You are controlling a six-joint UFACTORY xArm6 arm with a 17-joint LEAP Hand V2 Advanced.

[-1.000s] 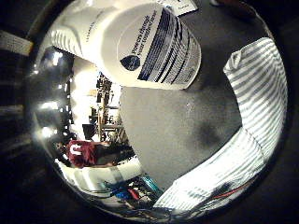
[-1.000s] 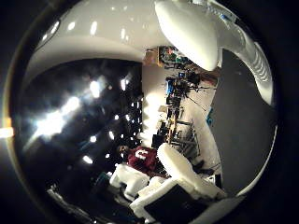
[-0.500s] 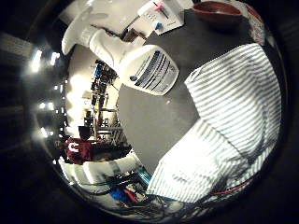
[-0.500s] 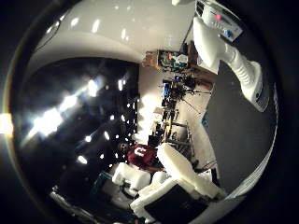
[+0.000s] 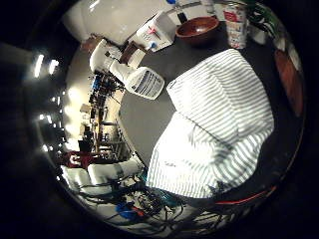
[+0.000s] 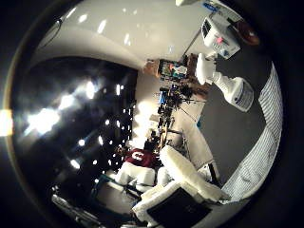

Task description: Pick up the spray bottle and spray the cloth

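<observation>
Spray bottle (image 5: 134,74) stands upright on the dark table (image 5: 144,124), just beside the striped cloth (image 5: 219,129), nozzle end pointing away from it, long axis upright from the tabletop. It looks light, rigid and smooth; the neck seems the best hold. Hand (image 6: 180,190): nothing held; finger pose unclear.

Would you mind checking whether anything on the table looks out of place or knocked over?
The white spray bottle stands upright on the dark table, beside the striped cloth. The cloth is rumpled, with one edge hanging off the table. No spill is visible, and the brown bowl sits upright.
</observation>
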